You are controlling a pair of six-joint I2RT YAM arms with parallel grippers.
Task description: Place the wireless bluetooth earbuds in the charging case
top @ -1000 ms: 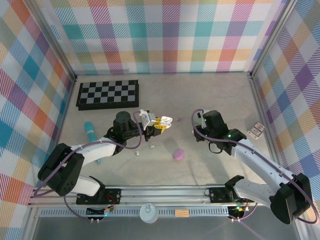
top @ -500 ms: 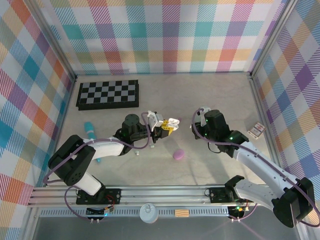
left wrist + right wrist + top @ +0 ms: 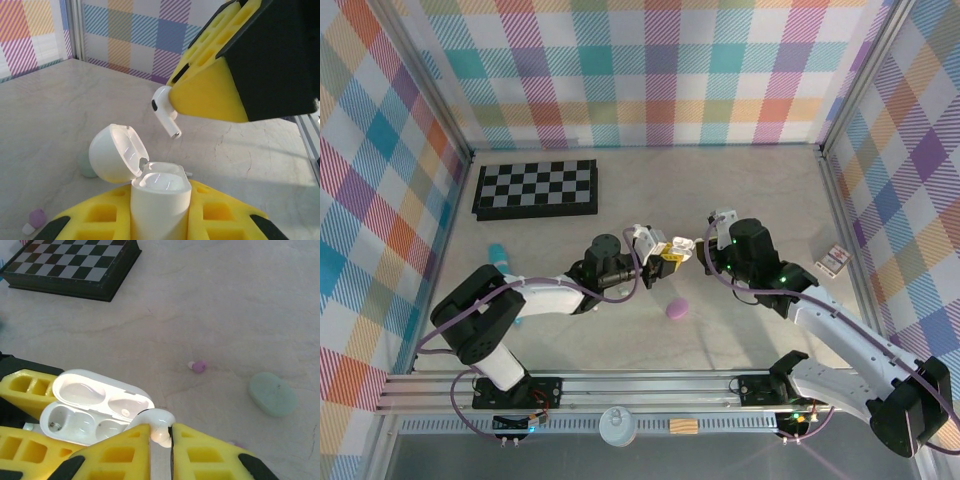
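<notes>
Inspecting the top external view first: your left gripper (image 3: pixel 667 258) has been travelling rightward across the table (image 3: pixel 740 190) over the past second and is now sitting just beside the right gripper (image 3: pixel 704 252), which has also shifted, upward and a little leftward. That closing of the gap is telling me the approach is finished and the insertion itself is the step in hand. A purple case (image 3: pixel 677 309) is lying near the pair, with the chessboard (image 3: pixel 536 187) well apart at the rear.

Turning to the left wrist view: the left jaws are clamping tight on the white charging case (image 3: pixel 160 197), holding it upright with its lid (image 3: pixel 116 152) hinged open. The right gripper's yellow pads (image 3: pixel 210 95) are pinching a white earbud (image 3: pixel 164 106) by its head. The stem is pointing down toward the case mouth but hanging clear of it, so nothing is seating yet.

Turning to the right wrist view: the right jaws are standing nearly closed, gripping that earbud at their tips, and it is hovering over the near rim of the open case. I am judging that you are needing a small descent and careful alignment with a well. A purple earbud (image 3: pixel 199 366) and a pale green case (image 3: pixel 272 393) are lying on the table beyond.

Regarding markings: I am finding no brand or lettering on any case. A small printed card (image 3: pixel 832 263) is lying near the right wall, its print too small to read.
</notes>
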